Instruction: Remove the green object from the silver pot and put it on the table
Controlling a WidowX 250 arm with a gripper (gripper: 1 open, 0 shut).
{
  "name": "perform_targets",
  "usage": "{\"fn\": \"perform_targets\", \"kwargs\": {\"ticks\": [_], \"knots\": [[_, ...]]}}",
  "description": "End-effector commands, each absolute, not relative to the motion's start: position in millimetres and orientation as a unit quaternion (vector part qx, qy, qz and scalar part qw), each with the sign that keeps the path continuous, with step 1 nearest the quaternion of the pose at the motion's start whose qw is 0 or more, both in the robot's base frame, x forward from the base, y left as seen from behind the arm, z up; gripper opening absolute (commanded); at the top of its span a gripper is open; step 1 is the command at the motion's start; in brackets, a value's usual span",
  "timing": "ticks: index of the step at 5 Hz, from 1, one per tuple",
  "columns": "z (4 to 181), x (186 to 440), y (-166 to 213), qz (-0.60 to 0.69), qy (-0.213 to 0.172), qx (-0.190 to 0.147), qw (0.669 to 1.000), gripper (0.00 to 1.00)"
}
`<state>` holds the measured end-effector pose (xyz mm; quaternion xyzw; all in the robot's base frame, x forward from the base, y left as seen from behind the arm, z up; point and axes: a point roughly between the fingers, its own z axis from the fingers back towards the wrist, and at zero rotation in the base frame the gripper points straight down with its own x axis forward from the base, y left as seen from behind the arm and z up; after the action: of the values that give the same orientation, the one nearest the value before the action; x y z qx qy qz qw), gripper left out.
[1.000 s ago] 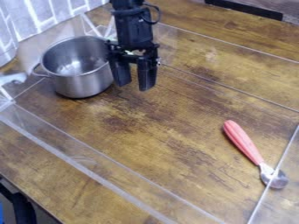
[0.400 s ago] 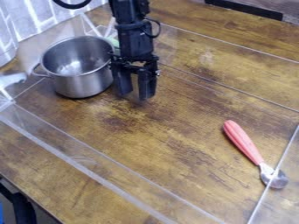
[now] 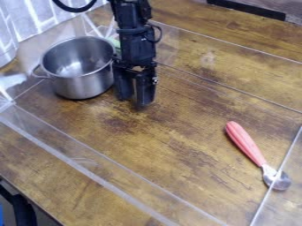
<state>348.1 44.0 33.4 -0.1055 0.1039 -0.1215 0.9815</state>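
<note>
The silver pot (image 3: 78,66) stands at the back left of the table (image 3: 177,132), and its shiny inside looks empty. My gripper (image 3: 137,95) is just right of the pot, pointing straight down with its fingertips at the table surface. Its dark fingers (image 3: 125,88) stand close together. The green object is hidden between them, so I cannot make out its shape. A small green patch (image 3: 116,41) shows behind the arm by the pot's far rim; I cannot tell what it is.
A red-handled tool (image 3: 250,146) with a metal end lies at the right on the wood. Clear plastic barrier strips (image 3: 83,159) frame the work area. A pale cloth (image 3: 30,26) hangs at the back left behind the pot.
My gripper has come down from about pot-rim height to the table surface, staying just right of the pot. The pot and the red-handled tool have not moved.
</note>
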Motion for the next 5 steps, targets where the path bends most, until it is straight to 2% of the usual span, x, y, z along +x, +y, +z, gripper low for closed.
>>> {"fn": "perform_targets", "kwargs": {"ticks": [1, 2, 3, 4, 5], "knots": [[63.1, 353.2, 47.6, -0.113, 0.064, -0.099, 0.987, 0.0], [78.0, 355.5, 35.1, -0.093, 0.052, -0.101, 0.989, 0.0], [88.6, 358.1, 23.4, -0.075, 0.043, -0.103, 0.991, 1.0], [93.7, 359.8, 23.8, -0.08, 0.043, -0.102, 0.991, 0.0], [99.3, 361.5, 24.4, -0.086, 0.043, -0.102, 0.99, 0.0]]}}
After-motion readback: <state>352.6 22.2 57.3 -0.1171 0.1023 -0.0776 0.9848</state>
